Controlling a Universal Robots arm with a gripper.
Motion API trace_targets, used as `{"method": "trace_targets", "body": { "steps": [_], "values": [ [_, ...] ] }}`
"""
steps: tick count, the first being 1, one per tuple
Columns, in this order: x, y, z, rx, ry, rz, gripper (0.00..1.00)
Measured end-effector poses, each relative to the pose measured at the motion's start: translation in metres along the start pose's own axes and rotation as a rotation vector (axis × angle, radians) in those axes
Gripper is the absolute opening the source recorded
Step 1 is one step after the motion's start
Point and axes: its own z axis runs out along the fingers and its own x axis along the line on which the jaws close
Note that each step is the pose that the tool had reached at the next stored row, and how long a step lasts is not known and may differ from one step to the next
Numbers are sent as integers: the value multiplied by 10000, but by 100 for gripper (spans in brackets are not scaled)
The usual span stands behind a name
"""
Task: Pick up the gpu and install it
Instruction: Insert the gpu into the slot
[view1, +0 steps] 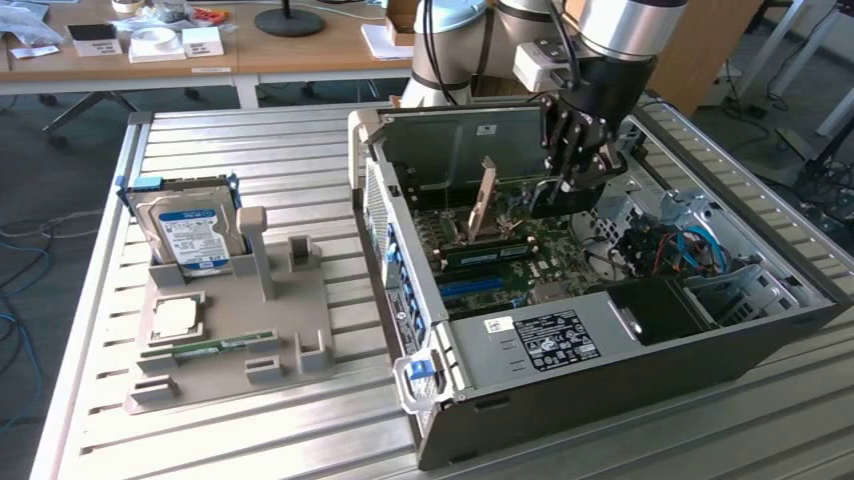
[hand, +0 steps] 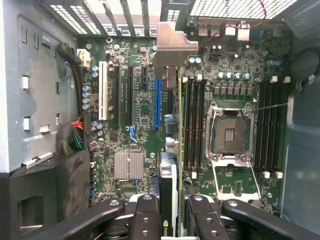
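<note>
My gripper (view1: 583, 178) hangs inside the open computer case (view1: 601, 345) and is shut on the gpu (view1: 558, 202), a dark card held on edge over the motherboard. In the wrist view the gpu (hand: 170, 180) shows edge-on, rising from between my black fingers (hand: 145, 215). Its silver end bracket (hand: 172, 47) lies toward the case's slotted rear wall. The card's edge runs just beside the long blue expansion slot (hand: 158, 102). Whether it touches the slot I cannot tell.
The empty processor socket (hand: 229, 134), memory slots (hand: 194, 122) and a small heatsink (hand: 129, 165) surround the card. Outside the case, a grey holder (view1: 287, 300) carries a blue-labelled hard drive (view1: 194, 235), a chip (view1: 174, 318) and a green memory stick (view1: 207, 348).
</note>
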Motion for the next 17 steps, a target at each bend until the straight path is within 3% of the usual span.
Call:
{"method": "trace_targets", "body": {
  "steps": [9,17],
  "values": [
    [1,2,30,8,-2,1,27],
    [2,55,80,29,2,0,27]
  ]
}}
